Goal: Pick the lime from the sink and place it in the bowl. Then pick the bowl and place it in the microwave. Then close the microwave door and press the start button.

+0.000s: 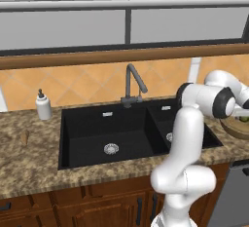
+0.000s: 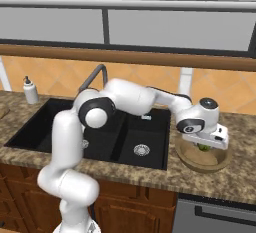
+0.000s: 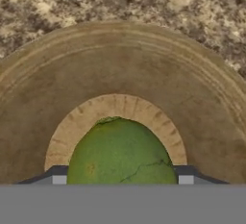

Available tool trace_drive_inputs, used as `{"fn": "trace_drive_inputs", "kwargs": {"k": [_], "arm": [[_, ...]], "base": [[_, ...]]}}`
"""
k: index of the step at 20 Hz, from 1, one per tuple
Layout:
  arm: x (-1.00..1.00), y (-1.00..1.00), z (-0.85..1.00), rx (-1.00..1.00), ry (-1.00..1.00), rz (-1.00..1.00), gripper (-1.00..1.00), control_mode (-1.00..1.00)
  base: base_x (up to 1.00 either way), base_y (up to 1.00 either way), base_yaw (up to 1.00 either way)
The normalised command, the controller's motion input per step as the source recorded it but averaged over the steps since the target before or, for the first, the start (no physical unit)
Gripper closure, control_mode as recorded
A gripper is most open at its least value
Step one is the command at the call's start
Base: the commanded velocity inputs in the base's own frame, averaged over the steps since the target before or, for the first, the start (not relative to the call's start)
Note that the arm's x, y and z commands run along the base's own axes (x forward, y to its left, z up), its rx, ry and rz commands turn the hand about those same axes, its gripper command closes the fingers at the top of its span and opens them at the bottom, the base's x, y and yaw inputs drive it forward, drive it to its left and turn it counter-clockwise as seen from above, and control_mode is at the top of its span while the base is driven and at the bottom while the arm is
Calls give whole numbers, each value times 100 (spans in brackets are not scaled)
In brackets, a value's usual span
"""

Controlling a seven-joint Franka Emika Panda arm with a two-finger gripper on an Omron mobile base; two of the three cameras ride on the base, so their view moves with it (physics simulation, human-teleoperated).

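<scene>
The arm is stretched toward three o'clock over the bowl [image 2: 202, 161]; the gripper [image 3: 122, 180] is held spread around the lime [image 3: 121, 153].

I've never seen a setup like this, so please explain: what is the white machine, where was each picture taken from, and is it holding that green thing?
It is a white robot arm in a simulated kitchen. Two pictures come from cameras behind it, left and right, over the black sink. The third looks down from its hand. Its tool hangs over a wooden bowl on the granite counter, right of the sink. The lime sits between the fingertips, inside the bowl. The jaws stand wide; whether they grip it, I cannot tell.
</scene>
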Motion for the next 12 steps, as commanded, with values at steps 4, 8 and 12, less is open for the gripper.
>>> {"fn": "trace_drive_inputs", "kwargs": {"k": [4,8,12], "arm": [[24,-6,-18,1,0,0,100,-100],[27,0,-48,0,0,0,100,-100],[34,0,-55,0,0,0,100,-100]], "base": [[0,0,0],[0,0,0],[0,0,0]]}}
